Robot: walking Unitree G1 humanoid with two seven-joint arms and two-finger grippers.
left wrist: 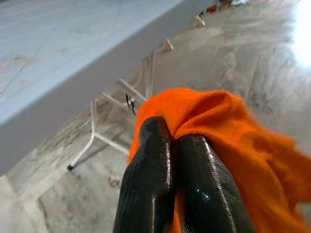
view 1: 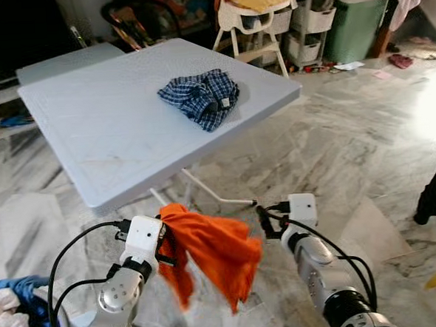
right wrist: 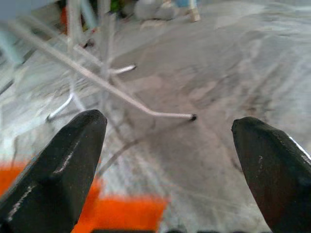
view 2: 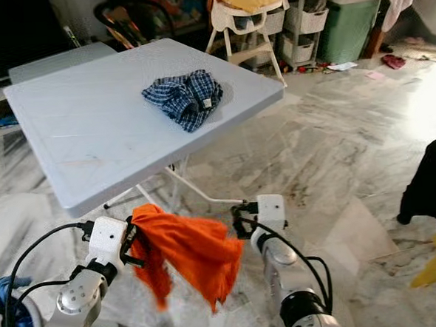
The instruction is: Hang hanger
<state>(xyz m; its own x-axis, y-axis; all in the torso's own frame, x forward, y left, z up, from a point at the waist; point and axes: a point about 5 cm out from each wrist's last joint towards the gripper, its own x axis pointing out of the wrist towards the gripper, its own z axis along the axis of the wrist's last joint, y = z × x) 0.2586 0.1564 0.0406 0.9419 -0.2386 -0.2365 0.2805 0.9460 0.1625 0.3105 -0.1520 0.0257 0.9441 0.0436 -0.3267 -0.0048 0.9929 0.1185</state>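
Marble flooring (view 1: 365,147) is spreading out around us, and a pale folding table (view 1: 112,133) is standing ahead with a crumpled blue plaid garment (view 1: 201,96) lying on its far right part. Below the table's near edge, our left gripper (left wrist: 170,141) is pinching an orange cloth (view 1: 212,253) between closed fingers. Just right of the cloth, our right gripper (right wrist: 167,145) is hovering with fingers spread wide. We are seeing no readable writing.

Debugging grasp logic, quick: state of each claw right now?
Left claw: closed, holding the orange cloth.
Right claw: open, empty, beside the cloth.
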